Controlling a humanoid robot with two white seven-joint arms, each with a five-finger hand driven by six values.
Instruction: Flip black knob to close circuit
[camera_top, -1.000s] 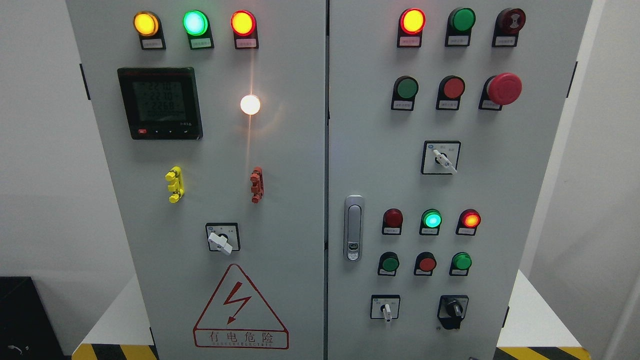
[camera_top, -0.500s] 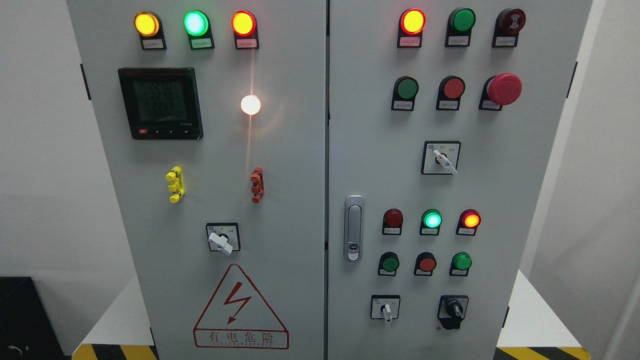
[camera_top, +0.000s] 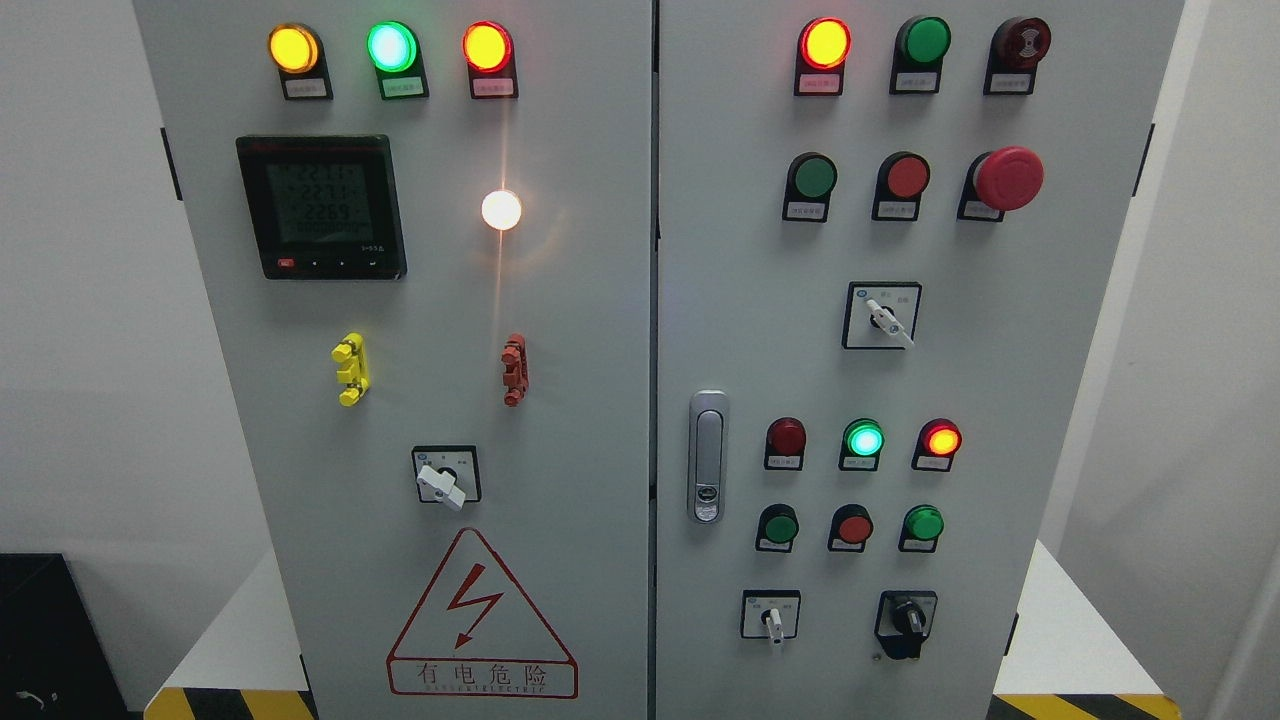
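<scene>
Plain white walls (camera_top: 70, 300) are showing on both sides, evenly lit, with soft grey shadows falling near the edges. A white platform (camera_top: 235, 640) is sitting low on the left and right, its front edge carrying yellow-and-black hazard striping (camera_top: 230, 703). 1 black box-like object (camera_top: 50, 640) is standing in the lower left corner.

A matt grey painted-metal cabinet (camera_top: 600, 330) carries a glossy black plastic knob (camera_top: 908, 617), glossy domed plastic lamps (camera_top: 390, 46) above it, and a polished metal door handle (camera_top: 707, 455) to the knob's left.
</scene>
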